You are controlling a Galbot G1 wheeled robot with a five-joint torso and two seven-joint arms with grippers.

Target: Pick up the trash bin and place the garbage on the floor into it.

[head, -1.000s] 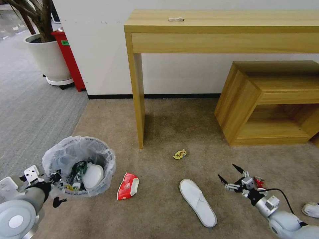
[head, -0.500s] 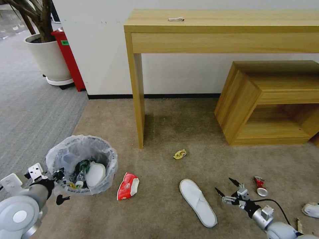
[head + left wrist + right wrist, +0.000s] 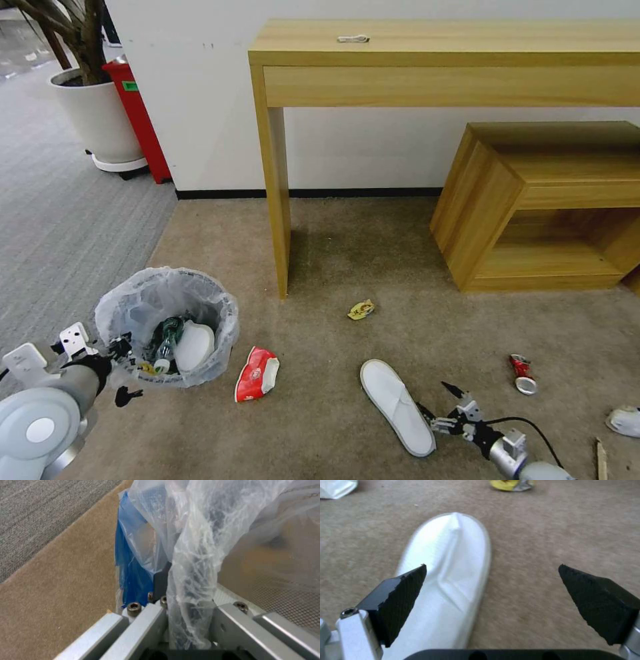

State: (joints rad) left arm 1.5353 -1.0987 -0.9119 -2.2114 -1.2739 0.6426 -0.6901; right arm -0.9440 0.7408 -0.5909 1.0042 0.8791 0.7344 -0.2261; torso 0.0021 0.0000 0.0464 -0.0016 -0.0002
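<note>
The trash bin (image 3: 167, 327), lined with a crinkled translucent bag, is at the left over the beige floor (image 3: 320, 427). My left gripper (image 3: 123, 371) is shut on its near rim; the left wrist view shows the liner (image 3: 200, 542) and blue wall (image 3: 130, 580) pinched in that gripper (image 3: 181, 587). A bottle and white litter lie inside. My right gripper (image 3: 435, 398) is open, low over the heel end of a white slipper (image 3: 393, 403), and straddles the slipper's (image 3: 450, 562) right side in its own wrist view (image 3: 491, 566). Other garbage: red-white carton (image 3: 257, 373), yellow wrapper (image 3: 361, 309), red can (image 3: 522, 373).
A wooden desk (image 3: 440, 60) stands against the wall, its leg (image 3: 277, 200) beyond and to the right of the bin. A low wooden cabinet (image 3: 547, 207) sits at the right. A second white slipper (image 3: 625, 421) and a wooden stick (image 3: 602, 459) lie at the right edge. Grey carpet (image 3: 60, 220) and a potted plant (image 3: 97, 113) are far left.
My right gripper has drawn back and leftward, down to the slipper's heel, uncovering the red can. The bin has shifted slightly right and away in my left gripper.
</note>
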